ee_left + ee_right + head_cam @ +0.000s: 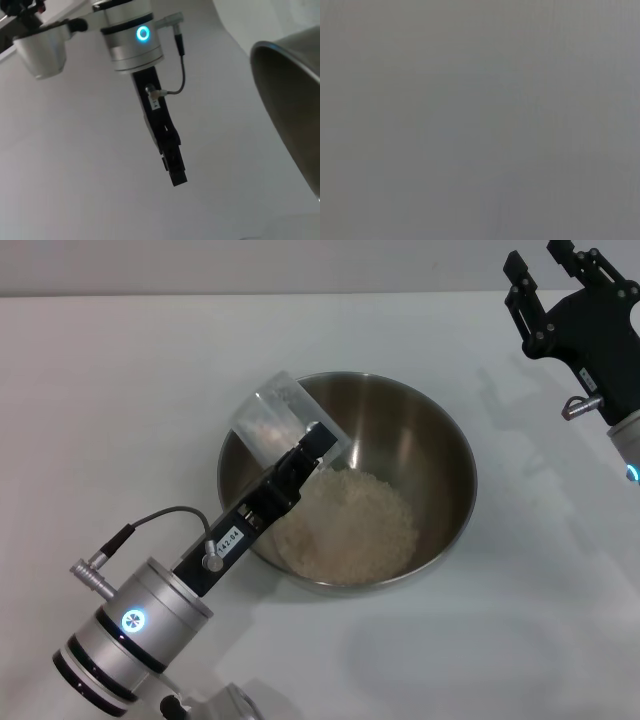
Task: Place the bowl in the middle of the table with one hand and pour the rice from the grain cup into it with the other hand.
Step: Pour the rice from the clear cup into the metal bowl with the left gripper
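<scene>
The steel bowl (pixel 452 445) stands in the middle of the white table (pixel 110 390) and holds a heap of rice (pixel 350 525). My left gripper (pixel 315 448) is shut on the clear grain cup (pixel 275 415), which is tipped on its side over the bowl's left rim with its mouth toward the inside. A little rice still lies in the cup. My right gripper (pixel 550 262) is open and empty, raised at the far right of the table, apart from the bowl. The left wrist view shows the bowl's outer wall (pixel 290 100) and the right gripper (pixel 177 177) farther off.
Bare white tabletop lies all around the bowl. The left arm's cable (pixel 165 515) loops beside its wrist. The right wrist view shows only a plain grey surface.
</scene>
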`<state>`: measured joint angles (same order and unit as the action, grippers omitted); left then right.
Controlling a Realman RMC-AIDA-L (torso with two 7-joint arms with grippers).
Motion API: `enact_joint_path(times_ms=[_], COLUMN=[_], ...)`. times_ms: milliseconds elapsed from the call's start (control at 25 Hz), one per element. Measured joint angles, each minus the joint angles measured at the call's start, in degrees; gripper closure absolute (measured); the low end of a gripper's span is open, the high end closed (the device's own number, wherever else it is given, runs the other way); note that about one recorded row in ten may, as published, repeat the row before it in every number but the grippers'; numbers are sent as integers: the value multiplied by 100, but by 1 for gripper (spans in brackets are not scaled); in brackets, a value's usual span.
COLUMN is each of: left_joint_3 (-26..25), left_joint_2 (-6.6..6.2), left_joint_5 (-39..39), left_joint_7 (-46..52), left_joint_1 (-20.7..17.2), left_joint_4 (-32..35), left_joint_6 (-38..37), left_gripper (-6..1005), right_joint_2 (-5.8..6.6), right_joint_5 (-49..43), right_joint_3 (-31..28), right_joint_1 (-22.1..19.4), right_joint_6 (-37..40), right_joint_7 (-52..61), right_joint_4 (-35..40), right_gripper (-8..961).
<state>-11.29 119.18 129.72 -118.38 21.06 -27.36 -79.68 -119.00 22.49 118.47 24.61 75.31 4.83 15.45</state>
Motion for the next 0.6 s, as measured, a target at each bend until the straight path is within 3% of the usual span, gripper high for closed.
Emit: enact_joint_path(times_ms=[600], left_joint_3=[-13], left_joint_2=[0], left_joint_5=[1], left_joint_7=[-184], left_joint_1=[68], left_joint_4=[17], left_joint_6=[-26], left_gripper=[971], right_joint_2=[0], right_joint_5=[0], right_joint_3=[0], right_joint_1=[0], right_joint_6=[-17], right_joint_7=[0], right_joint_4=[-9], right_gripper=[497])
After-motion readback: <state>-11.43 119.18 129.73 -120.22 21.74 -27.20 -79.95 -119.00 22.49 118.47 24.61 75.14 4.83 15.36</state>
